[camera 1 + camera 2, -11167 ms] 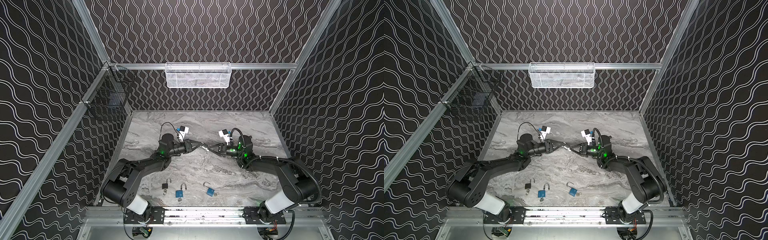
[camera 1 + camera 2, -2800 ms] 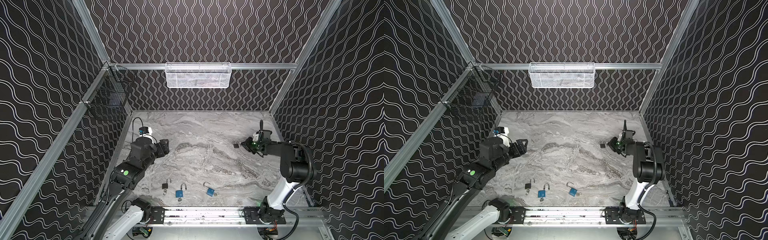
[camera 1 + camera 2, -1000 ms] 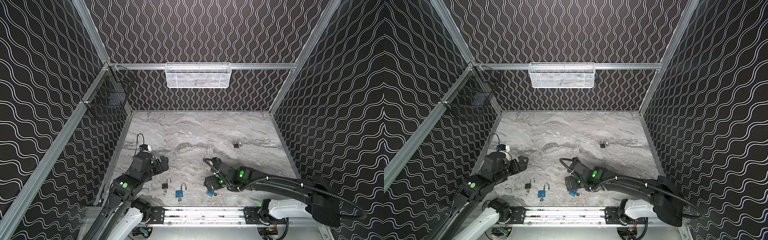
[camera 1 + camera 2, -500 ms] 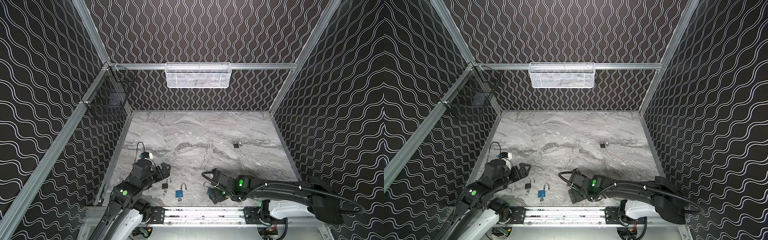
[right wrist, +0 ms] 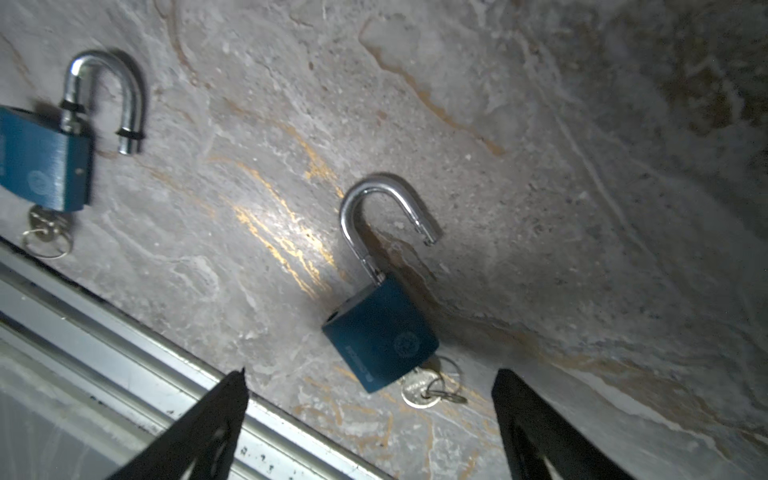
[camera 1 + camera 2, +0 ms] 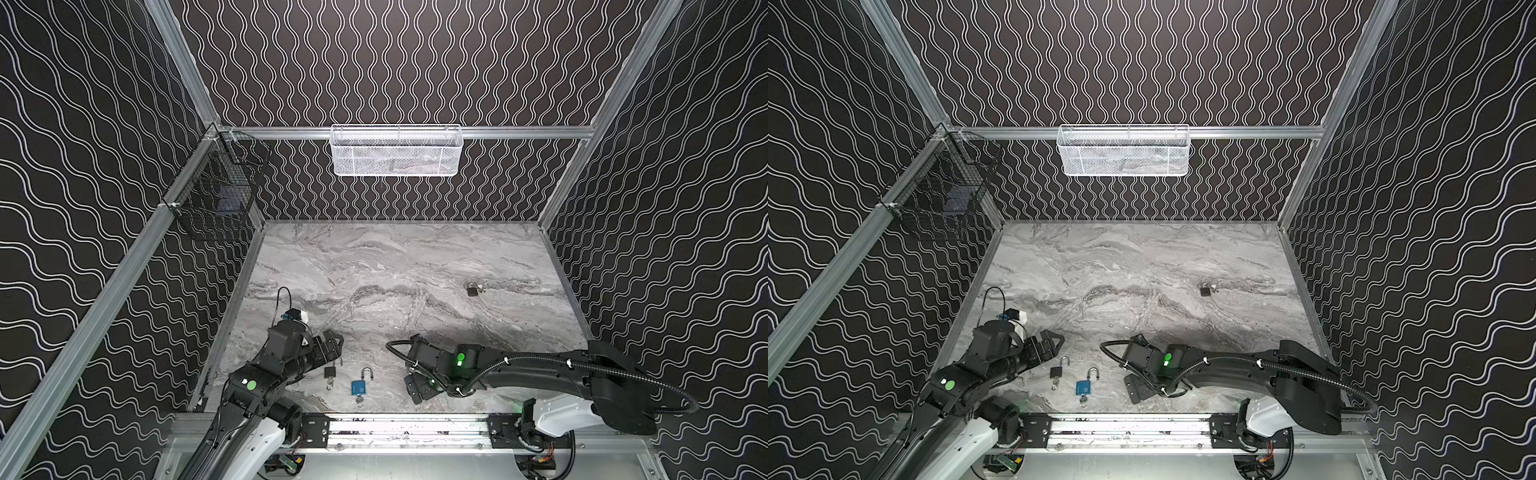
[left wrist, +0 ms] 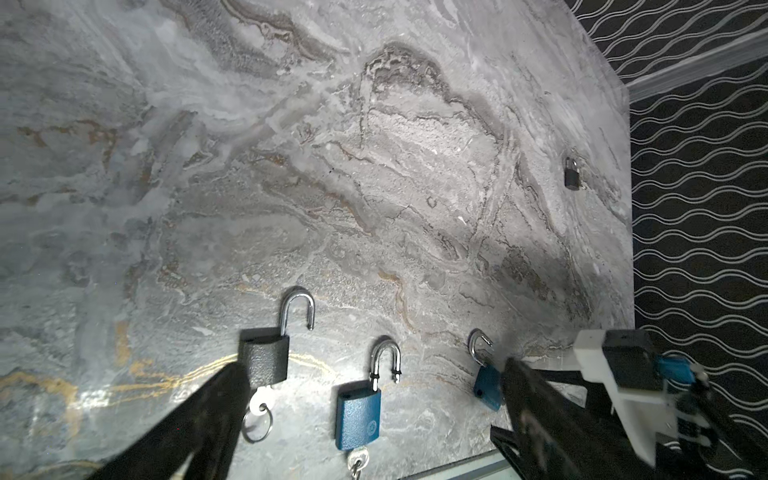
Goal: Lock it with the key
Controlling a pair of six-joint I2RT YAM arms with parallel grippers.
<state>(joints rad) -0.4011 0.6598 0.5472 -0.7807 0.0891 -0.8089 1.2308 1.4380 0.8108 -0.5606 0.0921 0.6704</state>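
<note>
White mesh basket [image 6: 395, 151] hung rear; black wire basket [image 6: 216, 199] left.

In both top views, at lower middle of the frame, the blue square-bodied steel-shackled padlock [image 5: 380, 332] is wholly covered by the right gripper [image 6: 415, 390]; in the left wrist view half of its body is hidden behind one black finger [image 7: 536, 411] of the left gripper [image 6: 335, 350]; a corner of the black textured padlock [image 7: 266, 359] and part of its silver key [image 7: 259, 405] are covered by the other finger; a second blue padlock [image 5: 41, 162] is blurred and cut by the frame edge in the right wrist view; the small dark padlock [image 6: 472, 291], at middle right of a top view, is too small for its shackle to be judged; the contents of the white mesh basket [image 6: 396, 151], upper centre, cannot be made out.
</note>
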